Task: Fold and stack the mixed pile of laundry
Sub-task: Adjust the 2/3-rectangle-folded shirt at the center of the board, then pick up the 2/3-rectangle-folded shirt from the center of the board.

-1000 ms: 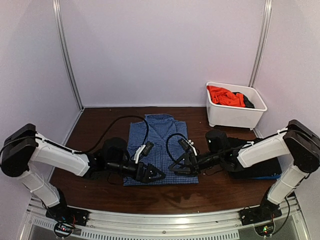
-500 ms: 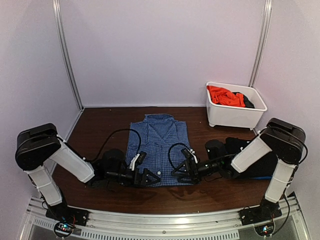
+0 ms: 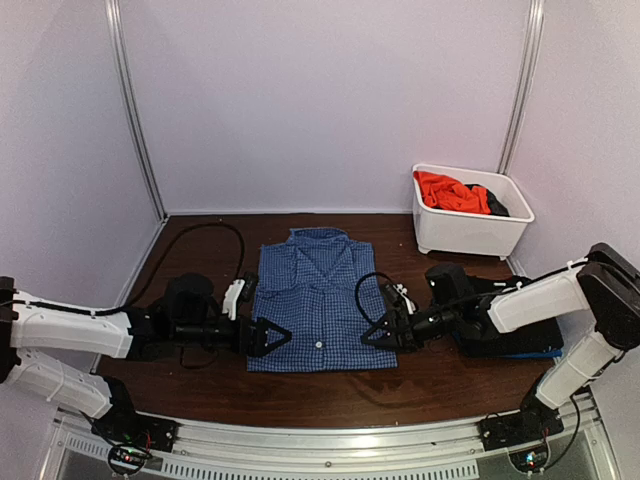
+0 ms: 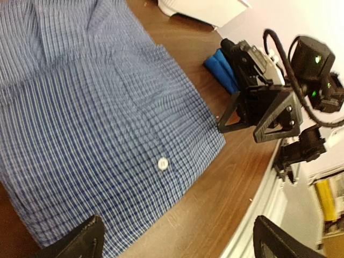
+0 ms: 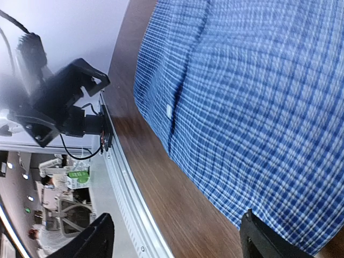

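The blue-and-white check collared shirt (image 3: pixel 318 295) lies folded into a rectangle, collar at the far end, in the middle of the brown table (image 3: pixel 200 250). My left gripper (image 3: pixel 273 337) hangs open at the shirt's near left edge. In the left wrist view the shirt (image 4: pixel 91 107) fills the left part of the frame, and nothing is between the fingertips (image 4: pixel 75 244). My right gripper (image 3: pixel 376 332) is open at the shirt's near right corner. Its wrist view shows the shirt's hem (image 5: pixel 258 97) beside one fingertip (image 5: pixel 263 242). The orange T-shirt (image 3: pixel 450 192) and a black piece (image 3: pixel 497 205) lie in the white tub (image 3: pixel 425 235).
Black and blue pieces (image 3: pixel 520 335) lie folded under my right arm at the table's right side; the blue one (image 4: pixel 223 72) shows in the left wrist view. A metal rail (image 3: pixel 320 440) runs along the near edge. Cables loop over the table behind both arms.
Both grippers have drawn apart from over the shirt's near part, the left one to the left edge, the right one to the right corner. The shirt has stayed flat.
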Robot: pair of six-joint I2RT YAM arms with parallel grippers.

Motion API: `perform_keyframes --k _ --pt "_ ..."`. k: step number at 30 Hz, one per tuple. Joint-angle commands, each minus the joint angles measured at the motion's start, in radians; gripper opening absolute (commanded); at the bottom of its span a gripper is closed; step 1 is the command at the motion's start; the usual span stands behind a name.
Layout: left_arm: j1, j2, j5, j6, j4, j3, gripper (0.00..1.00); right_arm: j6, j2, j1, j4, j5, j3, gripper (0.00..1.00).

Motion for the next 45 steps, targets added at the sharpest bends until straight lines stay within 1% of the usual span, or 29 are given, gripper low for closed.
perform_keyframes --k 1,3,5,6,7,10,14,16,20,25,32,37,41,42,43,45 --pt "-0.094 -0.090 -0.402 0.386 -0.463 0.202 0.98 -0.293 -0.061 -0.008 -0.345 0.127 0.237 0.77" --pt "-0.181 -0.066 -0.605 0.484 -0.519 0.249 0.98 -0.368 -0.006 -0.012 -0.450 0.151 0.354 0.70" --pt "-0.302 -0.019 -0.774 0.570 -0.533 0.276 0.98 -0.415 0.049 -0.015 -0.503 0.160 0.473 0.63" --pt "-0.346 -0.005 -0.834 0.604 -0.534 0.284 0.97 -0.427 0.072 -0.015 -0.510 0.160 0.502 0.60" --pt "-0.384 0.032 -0.876 0.639 -0.530 0.293 0.96 -0.432 0.099 -0.015 -0.503 0.151 0.536 0.58" --pt "-0.469 0.139 -0.942 0.738 -0.529 0.330 0.92 -0.464 0.190 -0.018 -0.534 0.138 0.669 0.49" --pt "-0.543 0.300 -1.024 0.869 -0.538 0.391 0.85 -0.501 0.326 -0.016 -0.565 0.104 0.794 0.42" --pt "-0.557 0.357 -1.040 0.914 -0.533 0.413 0.82 -0.508 0.383 -0.012 -0.579 0.084 0.838 0.40" --pt "-0.574 0.432 -1.028 1.023 -0.452 0.409 0.78 -0.507 0.477 0.009 -0.564 0.056 0.901 0.35" --pt "-0.578 0.543 -1.086 1.124 -0.377 0.435 0.71 -0.527 0.595 0.020 -0.584 0.069 0.989 0.33" --pt "-0.576 0.700 -1.211 1.229 -0.215 0.460 0.56 -0.568 0.711 0.020 -0.640 0.109 1.070 0.29" --pt "-0.559 0.749 -1.274 1.267 -0.114 0.463 0.45 -0.592 0.752 0.019 -0.652 0.138 1.062 0.26" --pt "-0.535 0.735 -1.305 1.301 -0.063 0.458 0.33 -0.594 0.771 0.019 -0.647 0.137 1.043 0.25" --pt "-0.535 0.720 -1.300 1.307 -0.065 0.456 0.28 -0.595 0.772 0.020 -0.646 0.135 1.036 0.24" --pt "-0.537 0.698 -1.290 1.305 -0.079 0.455 0.21 -0.596 0.768 0.020 -0.645 0.135 1.028 0.24" --pt "-0.538 0.646 -1.257 1.277 -0.129 0.455 0.13 -0.599 0.753 0.025 -0.638 0.136 1.007 0.23"
